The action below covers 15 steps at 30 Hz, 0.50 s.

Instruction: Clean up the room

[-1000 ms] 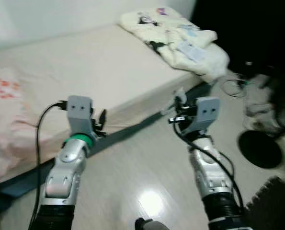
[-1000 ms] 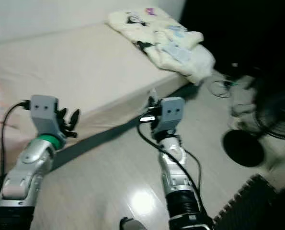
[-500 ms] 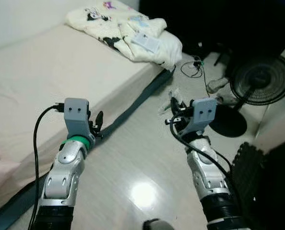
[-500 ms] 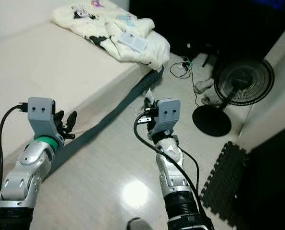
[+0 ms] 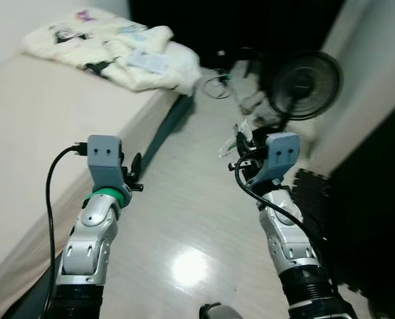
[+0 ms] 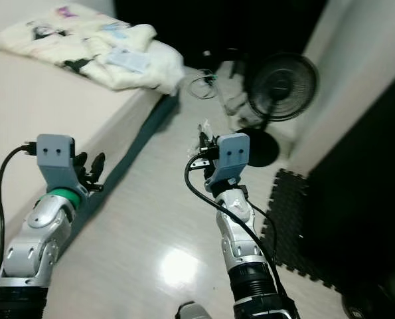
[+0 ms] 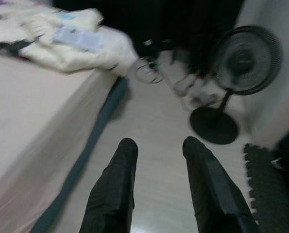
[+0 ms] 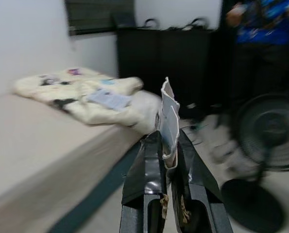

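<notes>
The right gripper [image 8: 167,160] is raised over the pale floor [image 5: 184,219] beside the bed [image 5: 38,133], its jaws clenched on a thin whitish scrap, probably a crumpled wrapper [image 8: 168,124], that stands up between the black fingers. The left gripper [image 7: 159,160] hovers nearer the bed's edge with its jaws released and nothing between them. A cream blanket [image 5: 117,50] lies bunched at the bed's far corner. Past the bed, a black standing fan [image 6: 280,86] stands on the floor, and a dark foam mat [image 6: 287,219] lies near it.
</notes>
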Motion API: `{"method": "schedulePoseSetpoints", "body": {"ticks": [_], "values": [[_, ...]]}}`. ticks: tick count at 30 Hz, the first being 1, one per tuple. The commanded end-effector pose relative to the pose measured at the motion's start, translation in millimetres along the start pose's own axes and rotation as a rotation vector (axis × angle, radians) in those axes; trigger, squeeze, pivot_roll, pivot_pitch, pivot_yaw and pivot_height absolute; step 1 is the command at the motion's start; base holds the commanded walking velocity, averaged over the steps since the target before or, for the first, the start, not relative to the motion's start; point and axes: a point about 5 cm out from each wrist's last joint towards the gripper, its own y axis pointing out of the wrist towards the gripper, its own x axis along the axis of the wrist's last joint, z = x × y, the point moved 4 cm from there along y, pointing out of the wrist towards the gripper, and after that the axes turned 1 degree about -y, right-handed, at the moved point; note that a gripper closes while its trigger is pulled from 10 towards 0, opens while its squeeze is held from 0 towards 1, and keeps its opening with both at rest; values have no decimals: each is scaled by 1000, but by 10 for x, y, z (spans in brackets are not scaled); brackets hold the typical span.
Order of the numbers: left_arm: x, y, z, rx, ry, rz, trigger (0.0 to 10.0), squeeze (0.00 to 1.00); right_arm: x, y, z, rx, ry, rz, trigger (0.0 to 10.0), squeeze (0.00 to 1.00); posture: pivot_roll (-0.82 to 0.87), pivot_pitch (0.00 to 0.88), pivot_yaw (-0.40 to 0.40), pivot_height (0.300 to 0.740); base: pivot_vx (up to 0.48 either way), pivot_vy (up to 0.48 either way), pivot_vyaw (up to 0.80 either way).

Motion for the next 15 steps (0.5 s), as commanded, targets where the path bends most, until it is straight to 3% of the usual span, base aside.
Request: {"method": "schedulePoseSetpoints", "body": {"ticks": [1,15], "values": [[-66,-24,69,20,6,21,10000,0,-53,-22,63,11,10,18,10000,0,-57,32,45,740,0,0,-788],[-68,-27,70,22,6,22,10000,0,-61,-29,60,10,8,23,10000,0,-58,35,44,740,0,0,-788]]}}
